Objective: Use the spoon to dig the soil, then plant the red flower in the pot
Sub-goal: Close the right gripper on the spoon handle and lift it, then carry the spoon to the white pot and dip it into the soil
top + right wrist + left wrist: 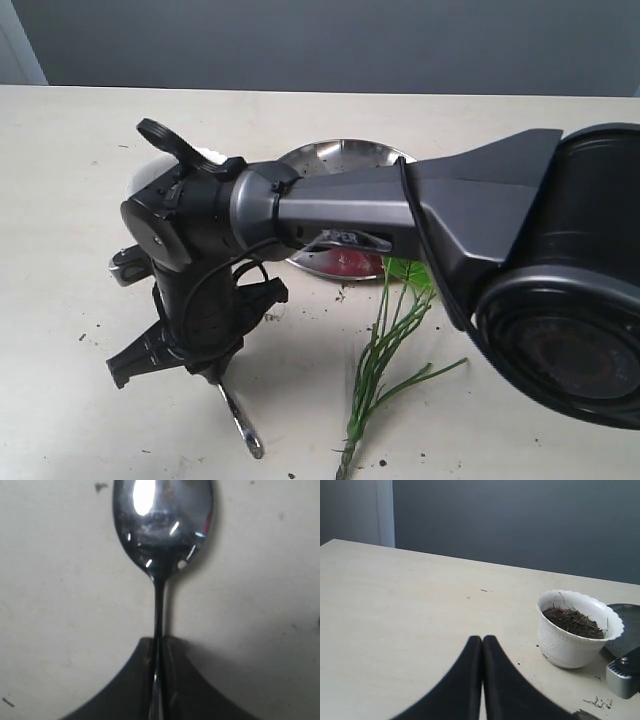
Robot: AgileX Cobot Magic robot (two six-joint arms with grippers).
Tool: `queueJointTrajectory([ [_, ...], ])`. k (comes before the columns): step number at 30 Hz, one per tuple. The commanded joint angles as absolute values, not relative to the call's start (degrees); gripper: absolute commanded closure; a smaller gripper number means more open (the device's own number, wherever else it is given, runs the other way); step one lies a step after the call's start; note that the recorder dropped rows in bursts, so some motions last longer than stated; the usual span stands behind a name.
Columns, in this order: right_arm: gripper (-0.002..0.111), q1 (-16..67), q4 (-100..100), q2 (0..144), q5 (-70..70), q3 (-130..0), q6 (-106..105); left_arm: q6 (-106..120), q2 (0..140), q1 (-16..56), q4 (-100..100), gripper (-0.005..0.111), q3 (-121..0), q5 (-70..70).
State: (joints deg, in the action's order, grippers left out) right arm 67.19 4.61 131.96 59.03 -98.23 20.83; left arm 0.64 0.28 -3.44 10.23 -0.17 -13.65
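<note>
Exterior view: the table's (pixel 60 380) far edge runs across the top of the frame, with grey wall (pixel 300 40) behind it. The right arm (pixel 450 210) fills the right side and reaches past centre to the left. The left side and lower left of the table are bare, and there is a bare strip between the spoon and the flower stems. Dark crumbs (pixel 341 296) are scattered near the stems.

The right gripper (pixel 217 381) is clamped on the spoon (pixel 240 420), lower centre-left. The wrist view shows both fingers pressed to the thin handle. The spoon is slim, shiny silver, with an oval bowl pointing away from the gripper. It is low over the table; can't tell if it touches.

The flower (pixel 376 352) lies lower centre, long green stems fanned out, red bloom tucked under the arm by the steel plate (pixel 345 158) at upper centre.

The left gripper (pixel 482 641) is clenched with nothing between the fingers. Well beyond it stands the white scalloped pot (pixel 570 647), upright, filled with dark fibrous soil (pixel 572 621), with open table all around its near side.
</note>
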Motion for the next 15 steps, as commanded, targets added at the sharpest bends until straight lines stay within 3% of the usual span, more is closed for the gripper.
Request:
queueJointTrajectory([
  [1, 0.109, 67.42, 5.75, 133.89, 63.04, -97.45, 19.62, 0.58, 0.00, -3.30, 10.13, 0.106, 0.00, -13.72],
  [15, 0.109, 67.42, 2.75, 125.26, 64.89, -97.45, 10.46, 0.58, 0.00, -3.30, 10.13, 0.106, 0.00, -13.72],
])
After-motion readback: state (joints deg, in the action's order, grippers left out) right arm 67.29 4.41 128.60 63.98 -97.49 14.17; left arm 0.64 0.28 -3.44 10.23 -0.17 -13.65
